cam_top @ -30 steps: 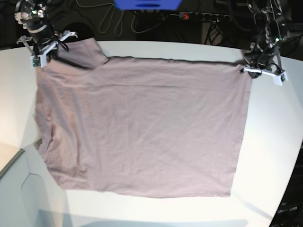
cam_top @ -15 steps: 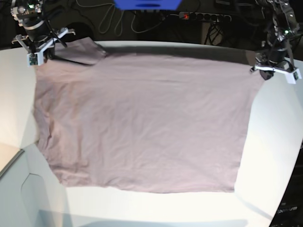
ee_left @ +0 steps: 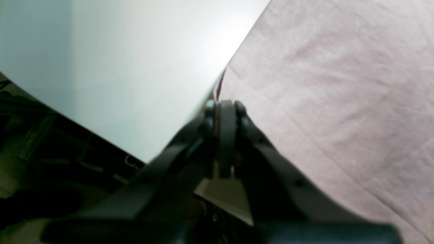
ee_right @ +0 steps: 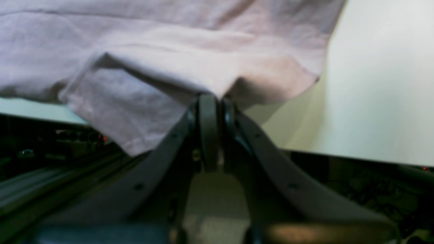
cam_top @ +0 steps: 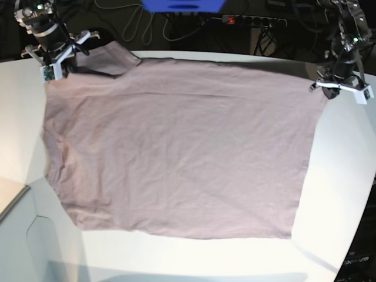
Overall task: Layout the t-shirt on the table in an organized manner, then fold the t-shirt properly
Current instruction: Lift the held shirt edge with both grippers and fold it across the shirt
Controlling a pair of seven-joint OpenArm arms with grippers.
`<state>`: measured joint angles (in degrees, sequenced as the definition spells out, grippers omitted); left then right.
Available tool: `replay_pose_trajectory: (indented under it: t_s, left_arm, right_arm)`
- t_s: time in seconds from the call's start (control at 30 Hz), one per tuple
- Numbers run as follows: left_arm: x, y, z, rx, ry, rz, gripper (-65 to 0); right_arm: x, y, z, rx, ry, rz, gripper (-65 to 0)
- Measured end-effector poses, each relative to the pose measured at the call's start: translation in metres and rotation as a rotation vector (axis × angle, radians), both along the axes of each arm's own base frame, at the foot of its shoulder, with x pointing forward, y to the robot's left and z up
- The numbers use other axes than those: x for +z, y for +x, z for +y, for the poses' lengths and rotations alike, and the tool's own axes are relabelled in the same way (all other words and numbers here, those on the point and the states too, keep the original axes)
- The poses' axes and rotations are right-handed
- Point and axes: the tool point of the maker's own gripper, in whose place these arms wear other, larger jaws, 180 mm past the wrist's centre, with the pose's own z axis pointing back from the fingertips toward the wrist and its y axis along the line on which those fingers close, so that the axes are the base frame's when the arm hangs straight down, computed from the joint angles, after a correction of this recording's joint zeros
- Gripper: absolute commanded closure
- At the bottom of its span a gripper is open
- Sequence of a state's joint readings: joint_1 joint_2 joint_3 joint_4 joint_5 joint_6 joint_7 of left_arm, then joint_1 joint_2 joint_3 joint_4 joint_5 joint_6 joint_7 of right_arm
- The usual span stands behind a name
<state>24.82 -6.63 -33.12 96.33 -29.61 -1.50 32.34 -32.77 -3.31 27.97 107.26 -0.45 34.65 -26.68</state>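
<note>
Pinching the far corners of the t-shirt [cam_top: 176, 147], both claws are clamped tight on the fabric. The left gripper [cam_top: 325, 84] sits at the far corner on the base view's right, and its wrist view shows the two dark fingers [ee_left: 228, 112] pressed together with only the shirt's edge between them, the mauve cloth [ee_left: 332, 95] running away to one side and bare white table [ee_left: 129, 67] to the other. The right gripper [cam_top: 53, 69] is at the far corner on the base view's left, beside the short sleeve [cam_top: 108, 59] that sticks out toward the table's back edge. Its wrist view shows the jaws closed on a fold of the t-shirt [ee_right: 190, 64], the cloth lifted slightly at the pinch point and draping down on either side of the fingers [ee_right: 207, 108], with the sleeve hanging loosely to the left of them.

The t-shirt lies spread nearly flat over the middle of the table [cam_top: 346, 176], roughly rectangular, with faint wrinkles across its surface. Its near hem runs parallel to the table's near edge, with a band of white tabletop showing below it and on both sides. Behind the table, cables and a power strip [cam_top: 252, 20] lie in the dark background.
</note>
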Motion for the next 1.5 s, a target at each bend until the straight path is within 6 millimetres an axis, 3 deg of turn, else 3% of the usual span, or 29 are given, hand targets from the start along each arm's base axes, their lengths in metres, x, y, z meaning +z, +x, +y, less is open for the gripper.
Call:
replay_pose_trajectory:
  t_s: [0.2, 0.33, 0.53, 0.7, 0.87, 1.1, 1.2, 1.5]
  left_arm:
    - [0.018, 0.036, 0.001, -0.001, 0.003, -0.083, -0.1]
    - [0.025, 0.049, 0.002, -0.003, 0.005, -0.107, -0.1]
    - [0.029, 0.087, -0.014, -0.049, -0.035, -0.157, -0.1]
    - [0.020, 0.102, -0.008, -0.018, -0.051, -0.144, -0.1]
    - [0.032, 0.127, -0.009, -0.018, -0.068, -0.194, -0.1]
    - [0.040, 0.150, -0.009, -0.008, -0.087, -0.225, -0.1]
    - [0.036, 0.163, -0.010, 0.000, -0.116, -0.221, -0.1]
    - [0.013, 0.182, -0.012, 0.028, -0.182, -0.175, -0.3]
  right_arm:
    - [0.011, 0.030, -0.001, 0.003, -0.005, -0.070, 0.0]
    - [0.020, 0.054, -0.009, 0.009, -0.019, -0.121, 0.0]
    - [0.003, 0.081, -0.024, 0.008, -0.005, -0.110, 0.0]
    - [-0.006, 0.102, -0.034, 0.003, 0.006, -0.103, 0.0]
    - [0.001, 0.126, -0.035, 0.004, 0.016, -0.140, 0.0]
    - [0.026, 0.160, -0.035, 0.005, 0.016, -0.226, 0.0]
    - [0.023, 0.173, -0.035, -0.003, 0.039, -0.228, 0.0]
    - [-0.001, 0.185, -0.038, -0.025, 0.094, -0.176, 0.0]
